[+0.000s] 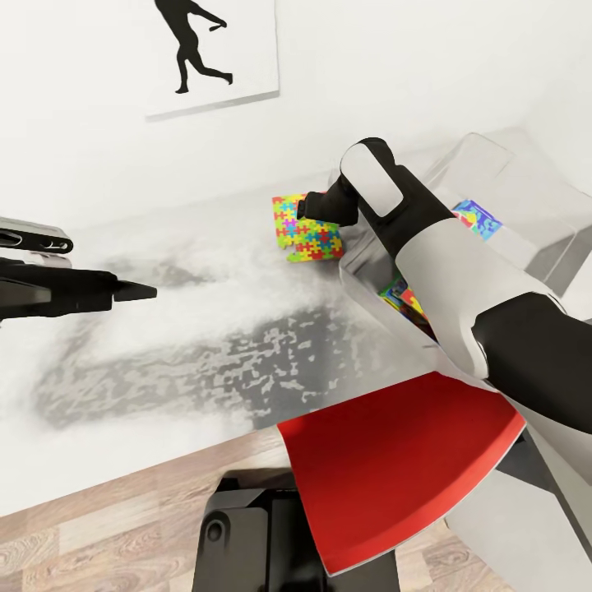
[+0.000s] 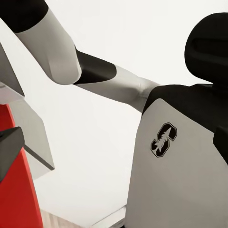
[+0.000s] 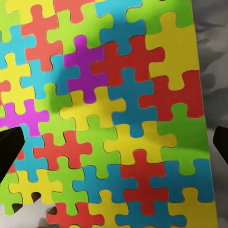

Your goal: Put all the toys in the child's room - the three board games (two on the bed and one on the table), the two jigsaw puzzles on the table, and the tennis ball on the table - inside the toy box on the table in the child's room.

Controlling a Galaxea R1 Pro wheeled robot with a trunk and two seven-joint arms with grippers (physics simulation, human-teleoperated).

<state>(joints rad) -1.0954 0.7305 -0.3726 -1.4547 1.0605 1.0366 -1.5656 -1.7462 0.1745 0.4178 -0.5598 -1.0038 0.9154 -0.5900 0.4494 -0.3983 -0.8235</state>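
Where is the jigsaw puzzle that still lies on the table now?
In the head view, the jigsaw puzzle lies flat on the table near the wall, just left of the toy box, under the right gripper.

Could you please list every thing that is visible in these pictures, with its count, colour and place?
jigsaw puzzle: one, multicoloured pieces, flat on the table beside the toy box, under the right claw
toy box: one, light grey, on the table at the right
colourful flat items inside the toy box: at least two patches visible, partly hidden by the right arm; kind unclear
table: one, pale mottled grey top
red flat panel: one, red, near edge of the table; what it is, unclear
wall picture: one, black figure on white
floor: wood pattern
left claw: black, over the table at the left
right claw: black, open, over the jigsaw puzzle
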